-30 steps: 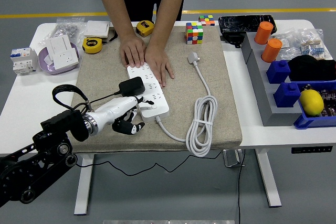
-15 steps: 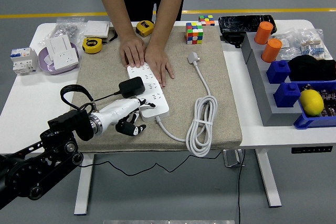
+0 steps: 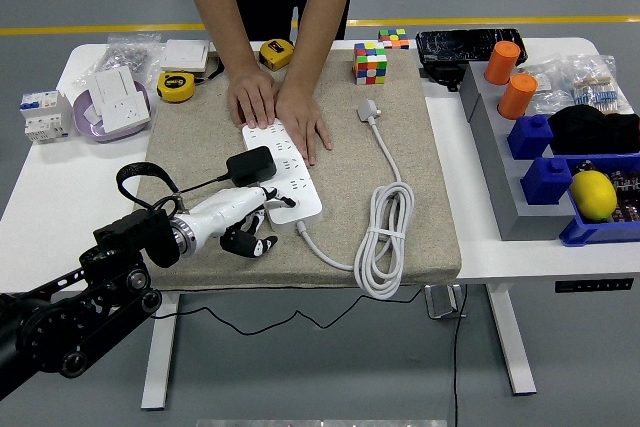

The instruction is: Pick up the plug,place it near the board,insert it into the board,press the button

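A white power strip [image 3: 292, 182] lies on the beige mat [image 3: 425, 197]. A black plug [image 3: 250, 165] sits on its left side, with a thin black cord trailing left. My left hand [image 3: 255, 215] reaches in from the lower left. Its white upper fingers rest on the strip's near end just below the plug, and its black fingers [image 3: 247, 242] are curled beneath, holding nothing. A person at the far side presses both hands [image 3: 280, 107] flat on the strip's far end. The strip's white cable [image 3: 383, 237] lies coiled to the right and ends in a white plug [image 3: 369, 108].
A Rubik's cube [image 3: 370, 62] stands at the mat's far edge. Two yellow tape measures [image 3: 177, 86] and white sockets [image 3: 118, 97] lie at the back left. On the right are a grey rack [image 3: 500, 172], orange cylinders [image 3: 510, 77], blue bins [image 3: 548, 179] and a lemon [image 3: 593, 194].
My left arm has shifted slightly right and toward the strip, and the hand has settled on its near end. The person's hands and the plug have not moved.
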`<move>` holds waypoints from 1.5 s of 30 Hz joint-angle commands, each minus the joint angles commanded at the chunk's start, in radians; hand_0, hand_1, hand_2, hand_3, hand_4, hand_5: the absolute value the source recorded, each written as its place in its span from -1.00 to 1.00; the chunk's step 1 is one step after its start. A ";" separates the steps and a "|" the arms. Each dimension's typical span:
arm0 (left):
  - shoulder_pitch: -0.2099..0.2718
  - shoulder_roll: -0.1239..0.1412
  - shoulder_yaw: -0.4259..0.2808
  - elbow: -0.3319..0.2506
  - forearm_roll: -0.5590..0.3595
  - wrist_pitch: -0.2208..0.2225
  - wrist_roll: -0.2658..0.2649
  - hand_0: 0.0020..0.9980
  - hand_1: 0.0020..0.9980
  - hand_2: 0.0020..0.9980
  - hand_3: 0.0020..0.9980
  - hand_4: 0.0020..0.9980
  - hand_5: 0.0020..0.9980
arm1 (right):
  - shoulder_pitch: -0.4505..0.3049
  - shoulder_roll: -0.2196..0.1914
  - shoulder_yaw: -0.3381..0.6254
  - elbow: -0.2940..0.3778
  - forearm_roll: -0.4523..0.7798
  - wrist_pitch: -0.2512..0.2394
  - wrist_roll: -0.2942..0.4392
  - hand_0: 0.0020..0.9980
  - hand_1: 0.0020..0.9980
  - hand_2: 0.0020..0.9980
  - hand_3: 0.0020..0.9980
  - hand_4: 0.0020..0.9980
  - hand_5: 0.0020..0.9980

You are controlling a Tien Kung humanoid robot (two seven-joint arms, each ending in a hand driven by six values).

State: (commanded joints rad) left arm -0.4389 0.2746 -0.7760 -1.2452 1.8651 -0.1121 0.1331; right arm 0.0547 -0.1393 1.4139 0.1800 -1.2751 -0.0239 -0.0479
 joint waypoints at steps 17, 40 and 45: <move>-0.014 -0.003 0.005 0.007 0.018 0.001 -0.001 -0.73 -0.96 -0.71 0.73 0.29 -1.00 | 0.006 0.000 0.001 0.000 0.001 0.000 0.001 0.85 0.58 0.49 0.57 1.00 0.49; -0.084 -0.039 -0.160 0.036 -0.281 0.093 -0.175 -0.44 -0.21 -0.03 0.87 0.42 -1.00 | 0.009 0.001 0.002 0.000 0.000 0.000 0.000 0.85 0.58 0.49 0.56 1.00 0.49; -0.127 -0.068 -0.194 0.138 -0.381 0.068 -0.177 0.48 0.77 0.73 1.00 1.00 -0.41 | 0.007 0.001 0.002 0.000 -0.004 0.001 -0.002 0.85 0.58 0.49 0.56 1.00 0.49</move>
State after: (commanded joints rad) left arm -0.5657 0.2068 -0.9695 -1.1068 1.4845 -0.0439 -0.0437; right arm 0.0620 -0.1384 1.4162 0.1800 -1.2788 -0.0233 -0.0503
